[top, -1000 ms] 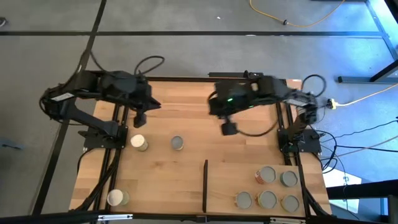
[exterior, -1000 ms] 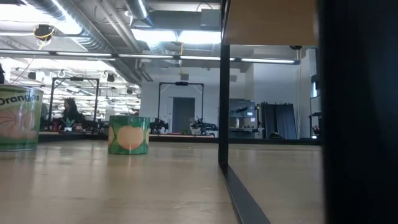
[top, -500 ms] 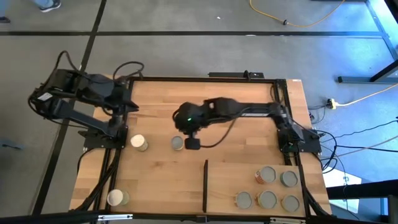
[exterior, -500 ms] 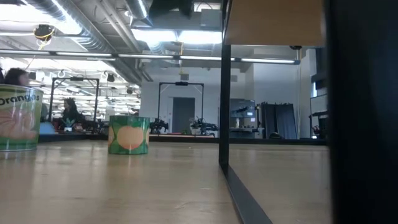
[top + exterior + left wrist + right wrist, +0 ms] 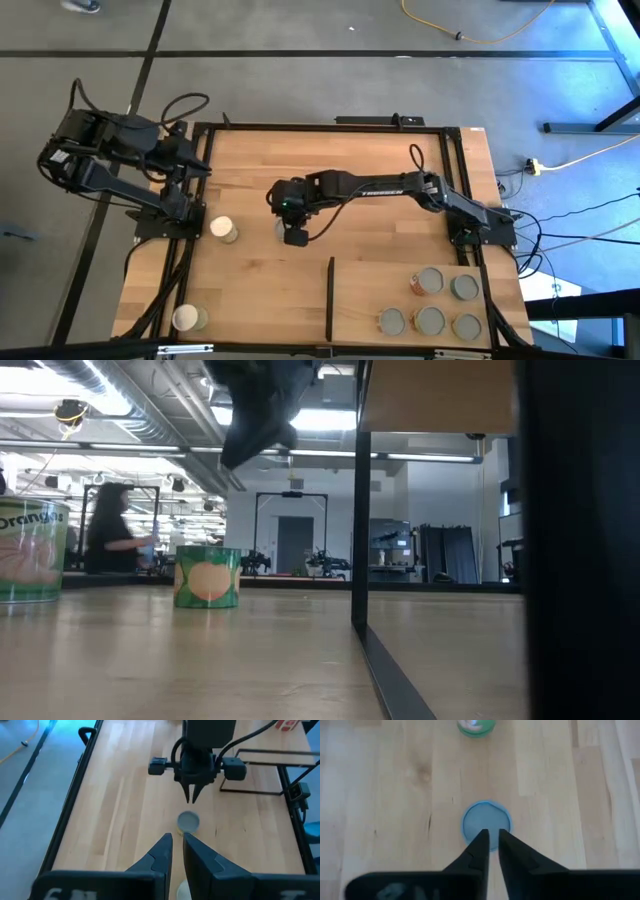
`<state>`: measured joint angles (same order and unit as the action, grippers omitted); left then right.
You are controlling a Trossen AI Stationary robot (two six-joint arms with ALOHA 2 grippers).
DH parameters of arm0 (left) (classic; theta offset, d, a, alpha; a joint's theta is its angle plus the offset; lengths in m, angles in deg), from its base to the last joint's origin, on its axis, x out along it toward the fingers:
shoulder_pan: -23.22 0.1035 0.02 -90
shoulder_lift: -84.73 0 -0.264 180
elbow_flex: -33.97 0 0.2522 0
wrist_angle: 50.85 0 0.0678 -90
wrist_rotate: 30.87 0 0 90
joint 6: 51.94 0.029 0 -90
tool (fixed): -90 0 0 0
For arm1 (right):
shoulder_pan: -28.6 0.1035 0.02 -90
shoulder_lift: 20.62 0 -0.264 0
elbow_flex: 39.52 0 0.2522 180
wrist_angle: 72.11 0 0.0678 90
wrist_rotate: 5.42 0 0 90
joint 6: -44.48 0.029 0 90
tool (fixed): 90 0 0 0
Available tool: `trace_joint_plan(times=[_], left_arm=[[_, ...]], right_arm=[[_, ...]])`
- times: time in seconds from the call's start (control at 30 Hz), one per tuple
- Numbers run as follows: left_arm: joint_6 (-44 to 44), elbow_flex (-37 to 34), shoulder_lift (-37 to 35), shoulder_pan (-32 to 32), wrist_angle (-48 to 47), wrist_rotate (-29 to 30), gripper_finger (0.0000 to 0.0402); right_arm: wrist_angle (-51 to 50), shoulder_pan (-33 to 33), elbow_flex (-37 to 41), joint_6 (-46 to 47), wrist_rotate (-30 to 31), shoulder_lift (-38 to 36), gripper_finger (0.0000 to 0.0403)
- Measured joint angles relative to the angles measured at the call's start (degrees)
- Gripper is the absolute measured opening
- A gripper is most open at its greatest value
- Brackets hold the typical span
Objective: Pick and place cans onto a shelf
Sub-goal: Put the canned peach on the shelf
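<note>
1. The right gripper [image 5: 490, 836] hangs directly above a grey-topped can [image 5: 486, 821] near the middle of the bench [image 5: 380, 245]; its jaws stand a narrow slit apart, tips over the can's near rim, gripping nothing.
2. In the left wrist view those jaws point straight down, tips just above the can and clear of it.
3. The left gripper [image 5: 177, 840] waits at the bench's left edge, jaws nearly together and empty.
4. A cream-topped can [image 5: 223, 229] stands left of the grey-topped one, another cream-topped tin [image 5: 186, 318] near the front left corner.
5. Five cans [image 5: 430, 300] sit grouped on the shelf [image 5: 360, 300] at front right.
</note>
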<state>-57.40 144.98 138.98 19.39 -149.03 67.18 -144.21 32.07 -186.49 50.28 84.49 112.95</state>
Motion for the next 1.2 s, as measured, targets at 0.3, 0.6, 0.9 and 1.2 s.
trace_joint_plan(times=[0.3,0.6,0.9,1.2], left_arm=[[0.0,0.0,0.1,0.0,-2.1,0.0,0.0037],[0.1,0.0,0.0,0.0,-2.4,0.0,0.0037],[0.1,0.0,0.0,0.0,-2.4,0.0,0.0037],[0.1,0.0,0.1,0.0,-2.4,0.0,0.0037]], right_arm=[[0.6,-0.7,0.3,6.0,1.2,0.1,0.0094],[4.6,-2.7,6.4,11.0,0.4,1.4,0.0095],[12.7,-3.4,11.7,13.4,-3.8,1.7,0.0095],[15.5,-3.9,15.9,13.7,-4.1,1.6,0.0095]])
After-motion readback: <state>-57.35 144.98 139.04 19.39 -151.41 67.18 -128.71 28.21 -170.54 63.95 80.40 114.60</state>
